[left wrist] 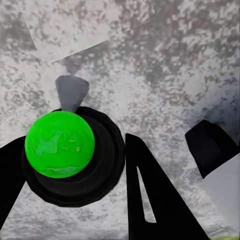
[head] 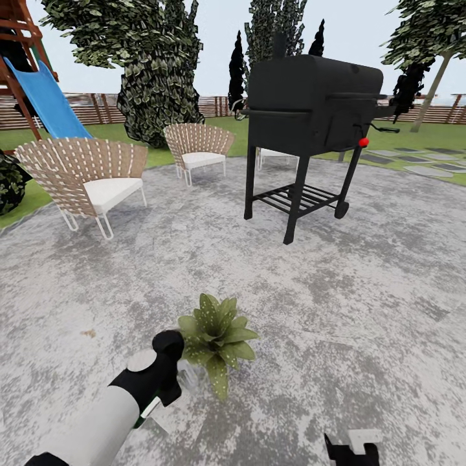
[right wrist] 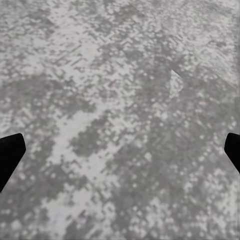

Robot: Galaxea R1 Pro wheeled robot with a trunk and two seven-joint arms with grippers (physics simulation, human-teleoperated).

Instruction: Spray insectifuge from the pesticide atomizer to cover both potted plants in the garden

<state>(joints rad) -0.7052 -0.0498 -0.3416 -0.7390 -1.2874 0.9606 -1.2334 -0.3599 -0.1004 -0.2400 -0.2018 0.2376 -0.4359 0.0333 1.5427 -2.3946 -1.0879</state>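
While the left arm reaches low over the paved patio (head: 362, 272), the left end effector (head: 162, 382) sits just beside one potted plant (head: 217, 336), a low rosette of speckled green leaves standing on the grey paving. In the left wrist view, the pesticide atomizer (left wrist: 65, 150) is seen from above: a green rounded cap on a black sprayer top with a grey nozzle pointing outward. Black fingers (left wrist: 155, 200) flank it on either side, so the left end effector reads as clenched on the atomizer. In the head view only a sliver of green and white shows under the wrist.

The right end effector (head: 353, 450) hangs low at the near edge of the head view. In the right wrist view its fingertips (right wrist: 10, 152) stand far apart at the frame's edges over bare paving, so it is released and carrying nothing.

Behind the plant stand a black grill (head: 310, 123), two woven chairs (head: 84, 178), a blue slide (head: 48, 100) and the slatted fence (head: 90, 107). A second rosette cannot be picked out here.

Judgement: pickup is done, and the step in hand is spraying the first plant. The nozzle's aim relative to the leaves cannot be confirmed. The next move calls for pointing the nozzle at the rosette, close enough to wet every leaf, then finding the second plant. Risk: knocking the plant with the wrist.
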